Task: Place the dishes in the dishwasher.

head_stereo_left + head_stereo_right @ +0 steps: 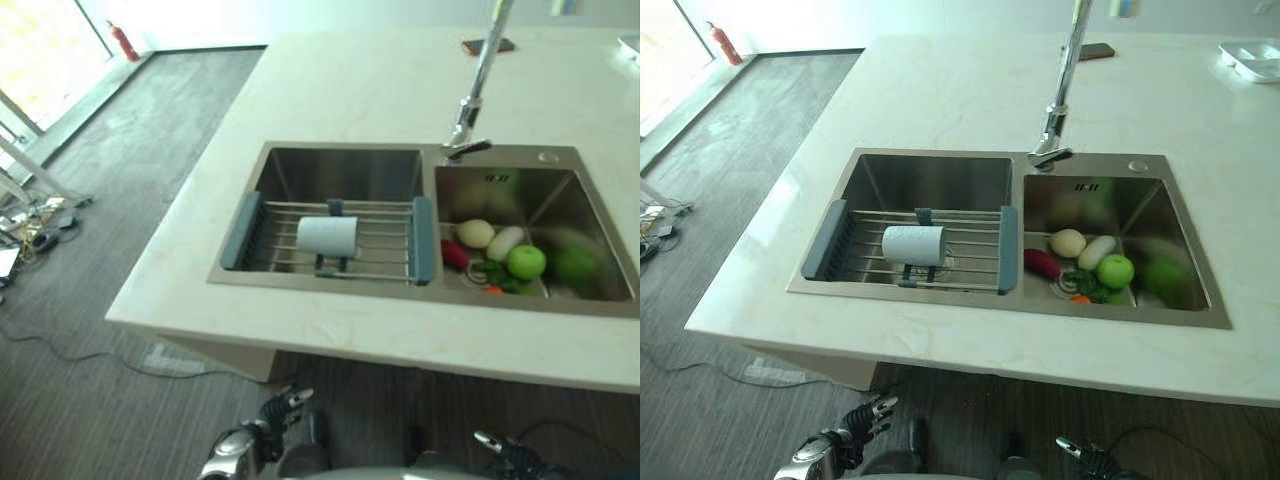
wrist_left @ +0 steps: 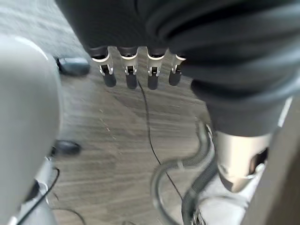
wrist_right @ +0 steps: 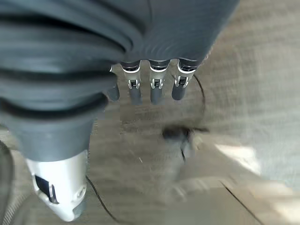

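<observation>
A white cup point(image 1: 327, 236) lies on its side on a wire drying rack point(image 1: 243, 230) with grey ends, set across the left basin of a steel double sink point(image 1: 340, 165). My left hand point(image 1: 285, 408) hangs low below the counter's near edge, well short of the cup. In its wrist view the left hand point(image 2: 131, 77) has straight fingers over the wooden floor and holds nothing. My right hand point(image 1: 500, 445) hangs at the lower right. Its wrist view also shows the right hand point(image 3: 154, 89) with straight, empty fingers.
The right basin holds a green apple point(image 1: 526, 262), a pale potato point(image 1: 476, 233) and a red vegetable point(image 1: 455, 254). A tall faucet point(image 1: 470, 110) stands behind the sink. A white tray point(image 1: 1252, 60) and a dark flat object point(image 1: 488, 46) lie on the far counter.
</observation>
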Robot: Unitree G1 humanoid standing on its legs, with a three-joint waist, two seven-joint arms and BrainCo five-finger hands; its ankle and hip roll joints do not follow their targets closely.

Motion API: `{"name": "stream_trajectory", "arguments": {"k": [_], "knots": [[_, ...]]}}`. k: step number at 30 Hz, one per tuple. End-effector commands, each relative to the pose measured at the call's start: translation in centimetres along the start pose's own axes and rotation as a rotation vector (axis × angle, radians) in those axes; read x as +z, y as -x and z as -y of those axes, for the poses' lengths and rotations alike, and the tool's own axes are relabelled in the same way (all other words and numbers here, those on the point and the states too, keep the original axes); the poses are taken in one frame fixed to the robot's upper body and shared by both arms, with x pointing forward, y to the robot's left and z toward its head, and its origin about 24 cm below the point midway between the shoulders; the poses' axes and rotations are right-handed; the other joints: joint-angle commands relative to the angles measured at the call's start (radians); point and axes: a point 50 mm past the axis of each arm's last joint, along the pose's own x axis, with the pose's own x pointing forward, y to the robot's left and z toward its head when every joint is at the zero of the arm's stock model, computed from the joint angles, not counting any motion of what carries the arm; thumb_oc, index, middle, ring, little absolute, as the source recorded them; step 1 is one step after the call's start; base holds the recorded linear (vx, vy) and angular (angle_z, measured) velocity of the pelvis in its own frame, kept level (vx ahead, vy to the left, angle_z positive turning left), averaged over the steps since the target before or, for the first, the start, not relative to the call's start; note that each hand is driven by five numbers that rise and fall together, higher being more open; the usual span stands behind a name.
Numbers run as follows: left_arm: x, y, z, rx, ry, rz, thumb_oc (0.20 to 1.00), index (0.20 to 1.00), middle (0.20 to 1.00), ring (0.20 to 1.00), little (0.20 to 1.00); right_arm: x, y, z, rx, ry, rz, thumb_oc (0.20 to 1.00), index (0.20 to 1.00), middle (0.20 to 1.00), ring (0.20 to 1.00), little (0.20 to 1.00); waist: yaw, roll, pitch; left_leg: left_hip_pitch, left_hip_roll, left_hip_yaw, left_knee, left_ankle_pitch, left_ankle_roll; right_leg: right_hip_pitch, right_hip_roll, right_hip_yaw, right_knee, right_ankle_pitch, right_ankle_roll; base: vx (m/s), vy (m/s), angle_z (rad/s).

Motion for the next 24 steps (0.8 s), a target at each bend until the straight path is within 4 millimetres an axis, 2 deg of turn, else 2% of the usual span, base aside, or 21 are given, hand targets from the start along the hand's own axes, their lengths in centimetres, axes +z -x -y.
{"name": "stream_trajectory", "arguments": {"k": [1, 5, 8, 10, 12, 13, 14, 15, 16, 18, 19, 20, 21, 22, 23, 24], "knots": [[-0.4, 0.5, -1.5, 0.064, 0.114, -0.006, 1.0, 1.0, 1.0, 1.0, 1.0, 1.9, -0.2, 0.0, 0.016, 0.03, 0.064, 1.0, 1.0, 1.0, 1.0, 1.0, 0.026, 0.018, 0.003, 0.009, 0.018, 0.003, 0.019, -0.114, 0.0, -0.055, -0.061, -0.014, 0.115, -0.106, 0.063, 0.05, 0.037, -0.28], [-2.4, 1.7, -3.5, 0.148, 0.325, -0.022, 1.0, 1.0, 1.0, 1.0, 1.0, 1.5, -0.1, 0.5, -0.012, -0.013, 0.063, 1.0, 1.0, 1.0, 1.0, 1.0, 0.028, 0.021, -0.004, 0.022, 0.008, 0.007, 0.014, -0.129, 0.013, -0.044, -0.06, -0.001, 0.102, -0.109, 0.064, 0.05, 0.013, -0.08], [-3.4, 2.2, -4.0, 0.193, 0.386, -0.055, 1.0, 1.0, 1.0, 1.0, 1.0, 1.3, 0.1, 0.9, -0.025, -0.053, 0.061, 1.0, 1.0, 1.0, 1.0, 1.0, 0.032, 0.024, -0.011, 0.031, 0.005, 0.004, 0.012, -0.135, 0.014, -0.032, -0.055, -0.002, 0.091, -0.112, 0.062, 0.01, -0.012, -0.03], [-4.2, 3.0, -5.5, 0.384, 0.476, -0.066, 1.0, 1.0, 1.0, 1.0, 1.0, 1.5, 0.1, 1.0, -0.03, -0.061, 0.066, 1.0, 1.0, 1.0, 1.0, 1.0, 0.034, 0.026, -0.017, 0.04, 0.006, 0.004, 0.009, -0.137, 0.009, -0.016, -0.053, -0.008, 0.077, -0.116, 0.058, 0.0, -0.004, -0.02], [-1.0, 4.4, -9.1, 0.631, 0.418, 0.102, 1.0, 1.0, 1.0, 1.0, 1.0, 1.8, 0.4, 2.1, -0.043, -0.051, 0.062, 1.0, 1.0, 1.0, 1.0, 1.0, 0.032, 0.036, -0.025, 0.046, 0.009, 0.006, 0.008, -0.137, 0.003, -0.005, -0.052, -0.007, 0.062, -0.119, 0.055, -0.04, 0.062, 0.01], [2.0, 5.9, -11.5, 0.8, 0.304, 0.196, 1.0, 1.0, 1.0, 1.0, 1.0, 1.5, 0.7, 2.9, -0.059, -0.047, 0.059, 1.0, 1.0, 1.0, 1.0, 1.0, 0.033, 0.05, -0.029, 0.046, 0.01, 0.005, 0.008, -0.134, 0.002, -0.002, -0.052, -0.01, 0.058, -0.121, 0.054, -0.07, 0.071, 0.02], [4.3, 7.1, -13.2, 0.89, 0.243, 0.234, 1.0, 1.0, 1.0, 1.0, 1.0, 1.4, 0.9, 3.3, -0.068, -0.066, 0.06, 1.0, 1.0, 1.0, 1.0, 1.0, 0.036, 0.057, -0.034, 0.048, 0.01, 0.003, 0.008, -0.135, 0.002, 0.005, -0.05, -0.012, 0.052, -0.121, 0.055, -0.06, 0.033, 0.0], [6.4, 8.7, -15.0, 1.049, 0.059, 0.213, 1.0, 1.0, 1.0, 1.0, 1.0, 1.2, 1.0, 3.6, -0.074, -0.092, 0.065, 1.0, 1.0, 1.0, 1.0, 1.0, 0.039, 0.063, -0.04, 0.049, 0.01, -0.001, 0.008, -0.135, 0.002, 0.011, -0.047, -0.012, 0.045, -0.122, 0.057, -0.04, -0.02, 0.02], [9.6, 10.9, -16.7, 1.214, -0.049, 0.255, 1.0, 1.0, 1.0, 1.0, 1.0, 1.0, 1.0, 3.5, -0.078, -0.104, 0.064, 1.0, 1.0, 1.0, 1.0, 1.0, 0.039, 0.069, -0.047, 0.049, 0.011, -0.002, 0.008, -0.136, 0.003, 0.016, -0.044, -0.01, 0.039, -0.124, 0.057, -0.04, -0.039, -0.02], [14.7, 15.3, -19.2, 1.357, -0.152, 0.354, 1.0, 1.0, 1.0, 1.0, 1.0, 0.6, 1.1, 3.6, -0.086, -0.121, 0.06, 1.0, 1.0, 1.0, 1.0, 1.0, 0.042, 0.076, -0.057, 0.051, 0.015, 0.001, 0.008, -0.138, 0.002, 0.021, -0.041, -0.011, 0.033, -0.125, 0.059, -0.01, -0.067, 0.0], [16.8, 17.3, -20.0, 1.397, -0.178, 0.396, 1.0, 1.0, 1.0, 1.0, 1.0, 0.4, 1.1, 3.6, -0.087, -0.138, 0.059, 1.0, 1.0, 1.0, 1.0, 1.0, 0.043, 0.077, -0.061, 0.052, 0.016, 0.001, 0.008, -0.14, 0.002, 0.024, -0.039, -0.012, 0.029, -0.124, 0.059, 0.0, -0.073, -0.02], [17.8, 18.3, -20.3, 1.42, -0.196, 0.423, 1.0, 1.0, 1.0, 1.0, 1.0, 0.3, 1.1, 3.6, -0.088, -0.148, 0.059, 1.0, 1.0, 1.0, 1.0, 1.0, 0.043, 0.078, -0.062, 0.052, 0.017, 0.002, 0.008, -0.141, 0.002, 0.025, -0.038, -0.011, 0.027, -0.124, 0.059, 0.01, -0.083, -0.05], [21.2, 21.7, -20.9, 1.486, -0.243, 0.504, 1.0, 1.0, 1.0, 1.0, 1.0, 0.0, 1.1, 3.5, -0.087, -0.17, 0.056, 1.0, 1.0, 1.0, 1.0, 1.0, 0.042, 0.082, -0.068, 0.054, 0.018, 0.004, 0.008, -0.142, 0.002, 0.028, -0.035, -0.009, 0.023, -0.124, 0.059, 0.02, -0.069, -0.03], [23.1, 23.6, -20.9, 1.512, -0.271, 0.56, 1.0, 1.0, 1.0, 1.0, 1.0, -0.1, 1.1, 3.3, -0.083, -0.174, 0.05, 1.0, 1.0, 1.0, 1.0, 1.0, 0.04, 0.082, -0.071, 0.056, 0.018, 0.007, 0.008, -0.144, 0.002, 0.031, -0.033, -0.008, 0.02, -0.123, 0.06, 0.03, -0.079, 0.02], [26.1, 26.4, -20.5, 1.533, -0.319, 0.658, 1.0, 1.0, 1.0, 1.0, 1.0, -0.4, 1.1, 3.2, -0.081, -0.169, 0.038, 1.0, 1.0, 1.0, 1.0, 1.0, 0.036, 0.084, -0.076, 0.058, 0.018, 0.012, 0.008, -0.145, 0.001, 0.033, -0.031, -0.005, 0.018, -0.122, 0.061, 0.03, -0.05, 0.03], [27.1, 27.3, -20.2, 1.533, -0.339, 0.696, 1.0, 1.0, 1.0, 1.0, 1.0, -0.5, 1.1, 3.2, -0.08, -0.166, 0.032, 1.0, 1.0, 1.0, 1.0, 1.0, 0.034, 0.086, -0.078, 0.058, 0.018, 0.014, 0.008, -0.145, 0.0, 0.034, -0.03, -0.003, 0.017, -0.121, 0.062, 0.05, -0.056, 0.0]]}}
